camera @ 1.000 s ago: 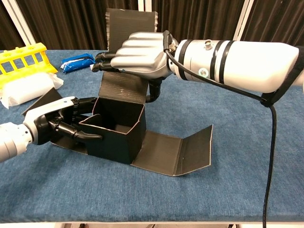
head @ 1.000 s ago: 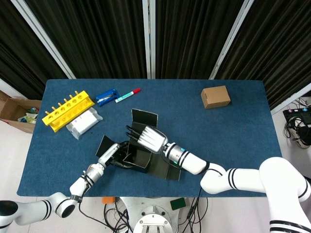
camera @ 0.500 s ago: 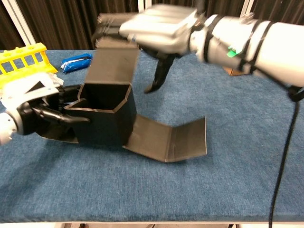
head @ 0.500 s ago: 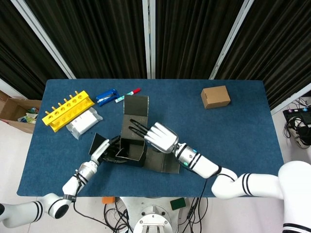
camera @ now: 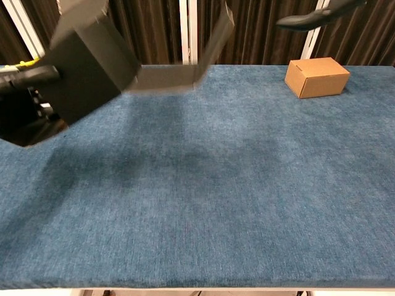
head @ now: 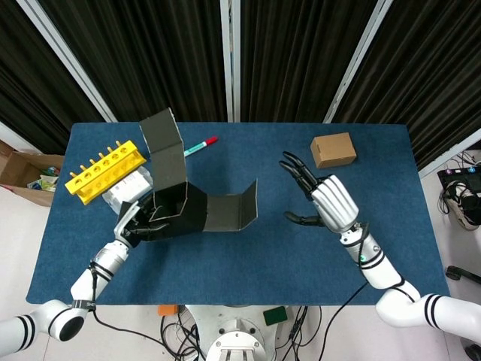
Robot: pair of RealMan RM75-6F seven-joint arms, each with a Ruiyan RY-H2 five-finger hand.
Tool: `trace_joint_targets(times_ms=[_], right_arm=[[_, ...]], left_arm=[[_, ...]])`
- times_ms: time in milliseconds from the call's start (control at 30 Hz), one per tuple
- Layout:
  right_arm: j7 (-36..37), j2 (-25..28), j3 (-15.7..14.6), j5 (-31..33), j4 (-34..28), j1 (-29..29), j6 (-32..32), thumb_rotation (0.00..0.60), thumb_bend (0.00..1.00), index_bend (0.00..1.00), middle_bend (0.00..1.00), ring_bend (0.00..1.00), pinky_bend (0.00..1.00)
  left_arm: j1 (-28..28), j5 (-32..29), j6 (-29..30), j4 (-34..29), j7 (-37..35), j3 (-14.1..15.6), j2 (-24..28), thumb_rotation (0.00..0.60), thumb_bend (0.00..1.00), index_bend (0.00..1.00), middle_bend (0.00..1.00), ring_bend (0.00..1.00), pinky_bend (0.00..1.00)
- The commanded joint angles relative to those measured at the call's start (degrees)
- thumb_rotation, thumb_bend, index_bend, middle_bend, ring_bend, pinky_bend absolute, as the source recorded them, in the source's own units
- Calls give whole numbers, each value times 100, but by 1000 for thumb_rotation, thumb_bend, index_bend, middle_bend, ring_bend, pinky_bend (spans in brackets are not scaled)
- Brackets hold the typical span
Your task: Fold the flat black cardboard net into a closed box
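The black cardboard box (head: 184, 213) is partly folded, with its body formed and open. One long flap (head: 165, 149) stands up from it and another panel (head: 234, 206) sticks out to the right. My left hand (head: 135, 226) grips the box's left wall and holds it tilted above the table. In the chest view the box (camera: 86, 68) is blurred and high at the left, with my left hand (camera: 24, 102) dark beneath it. My right hand (head: 331, 201) hovers far to the right, fingers spread and holding nothing. Only its fingertips (camera: 311, 18) show in the chest view.
A small brown closed box (head: 334, 150) sits at the back right and shows as the brown box (camera: 318, 77) in the chest view. A yellow rack (head: 104, 171), a white packet (head: 124, 192) and a red-capped marker (head: 198, 146) lie at the back left on the blue table (head: 248, 256).
My left hand has lifted the box off the table and swung it left, tilting it. My right hand let go of the tall flap and drew back to the right.
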Motion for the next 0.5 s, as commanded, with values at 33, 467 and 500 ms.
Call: trace_joint_targets(times_ms=[33, 467, 500], right_arm=[[70, -237, 60, -157, 282, -96, 36, 600, 132, 0, 51, 713, 1000], [-1290, -2139, 1018, -476, 1045, 723, 82, 600, 0, 0, 0, 713, 1000], [-1331, -2196, 1077, -480, 1053, 780, 68, 600, 0, 0, 0, 713, 1000]], left_arm=[[-27, 195, 16, -437, -833, -125, 331, 600, 0, 304, 324, 582, 749], [-321, 425, -269, -784, -1456, -57, 467, 600, 0, 292, 310, 582, 749], [-327, 431, -278, -768, -1374, -34, 462, 600, 0, 292, 310, 582, 749]])
